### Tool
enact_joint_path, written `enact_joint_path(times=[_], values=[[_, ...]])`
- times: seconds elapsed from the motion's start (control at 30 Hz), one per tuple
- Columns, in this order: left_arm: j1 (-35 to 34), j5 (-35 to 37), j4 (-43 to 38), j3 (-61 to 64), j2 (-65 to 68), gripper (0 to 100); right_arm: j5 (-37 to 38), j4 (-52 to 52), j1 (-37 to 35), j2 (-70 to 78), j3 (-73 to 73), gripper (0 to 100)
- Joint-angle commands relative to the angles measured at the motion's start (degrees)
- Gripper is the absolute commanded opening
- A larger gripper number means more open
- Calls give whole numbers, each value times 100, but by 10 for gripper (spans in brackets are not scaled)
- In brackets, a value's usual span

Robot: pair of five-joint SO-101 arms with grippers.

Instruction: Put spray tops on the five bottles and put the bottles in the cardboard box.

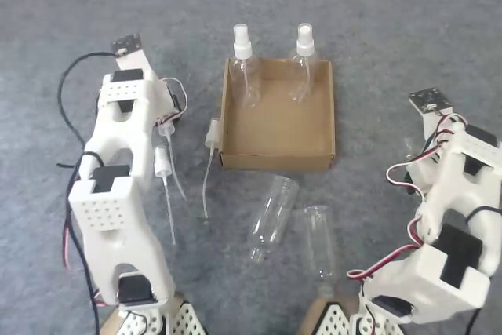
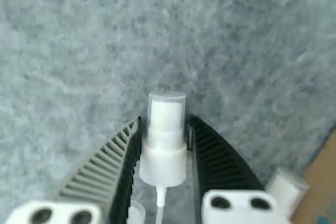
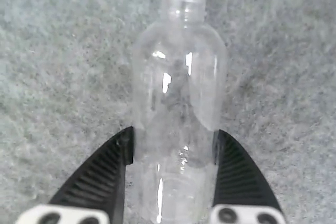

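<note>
In the left wrist view my left gripper [image 2: 163, 123] is shut on a white spray top [image 2: 164, 145], its tube running back toward the wrist. From above, that gripper [image 1: 165, 126] sits left of the cardboard box [image 1: 278, 161]. My right gripper [image 3: 174, 134] is part open around a clear open-necked bottle [image 3: 178, 93]; in the high view it [image 1: 410, 151] is right of the box. Two capped bottles [image 1: 245, 76] [image 1: 302, 68] stand in the box. Two uncapped bottles [image 1: 273, 208] [image 1: 320, 239] lie in front of it.
Two loose spray tops lie on the grey carpet: one [image 1: 162, 162] beside the left arm, the other [image 1: 212, 132] against the box's left wall, also seen as a spray top [image 2: 283, 184] from the left wrist. Arm cables trail at both sides.
</note>
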Motion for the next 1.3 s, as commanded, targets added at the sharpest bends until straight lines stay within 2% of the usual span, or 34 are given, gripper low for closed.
enact_joint_path(times=[0.0, 0.07, 0.23, 0.4, 0.6, 0.7, 0.83, 1.0, 1.17, 1.27], values=[[158, 0, 158, -585, 9, 62, 97, -92, -66, 4, 167, 124], [343, 0, 290, -681, -26, 10, 97, -92, -66, 4, 167, 124], [818, 18, 563, -892, -343, 10, 97, -92, -40, 4, 167, 124], [835, -44, 1187, -1051, -1125, 10, 105, -75, -31, 4, 167, 124], [703, -809, 2215, -919, -2435, 9, 62, -48, -31, -4, 167, 124], [756, -1037, 2470, -400, -3332, 9, 53, -40, -31, -40, 167, 124], [756, -1538, 2189, 1086, -4791, 9, -255, -57, -31, -48, 167, 124], [703, -2048, 1152, 3389, -6259, 10, -440, -75, -57, -66, 105, 124], [730, -2163, 273, 5007, -7033, 10, -967, -40, -31, -321, 26, 125], [712, -2268, -202, 5578, -7200, 10, -993, -22, -66, -585, 62, 139]])
